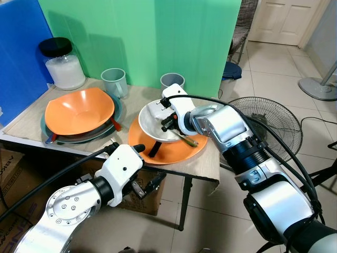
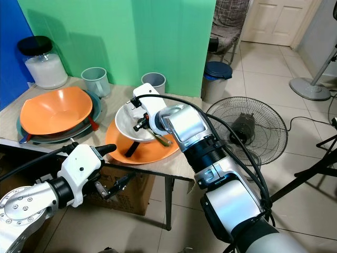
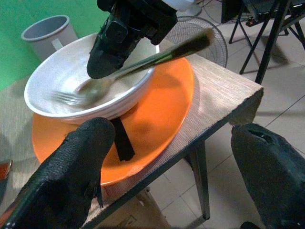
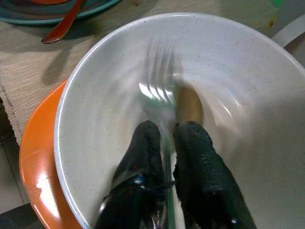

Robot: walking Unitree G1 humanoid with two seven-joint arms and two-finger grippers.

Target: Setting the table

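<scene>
Right gripper (image 4: 164, 143) is pinched on the handle of a fork (image 3: 81, 95), fingers pressed together around the thin metal shaft, tines pointing away from the wrist and down into a white bowl (image 1: 152, 124). Fork head lies just ahead of the fingertips, close to the bowl's inner floor; whether it touches is unclear, since the tines are blurred. A spoon (image 4: 188, 107) sits beside the tines in the bowl. The fork's brownish handle end sticks out behind the gripper, over the bowl rim.

The bowl rests on an orange plate (image 1: 181, 153) directly under the gripper, near the table (image 3: 224, 102) corner.

Left gripper (image 3: 171, 176) hangs in front of the table edge, fingers spread wide, holding nothing.

Off to the far side of the right gripper: a stack with an orange bowl (image 1: 79, 108), two grey cups (image 1: 115, 81), a lidded jar (image 1: 63, 64).

Handling judgement: the fork is light, rigid and smooth, so likely to pivot or slip in a narrow two-finger pinch; a hold nearer mid-handle would balance better. The bowl looks ceramic, heavier and chip-prone, and it could slide on the glossy plate if pushed by the fork.
</scene>
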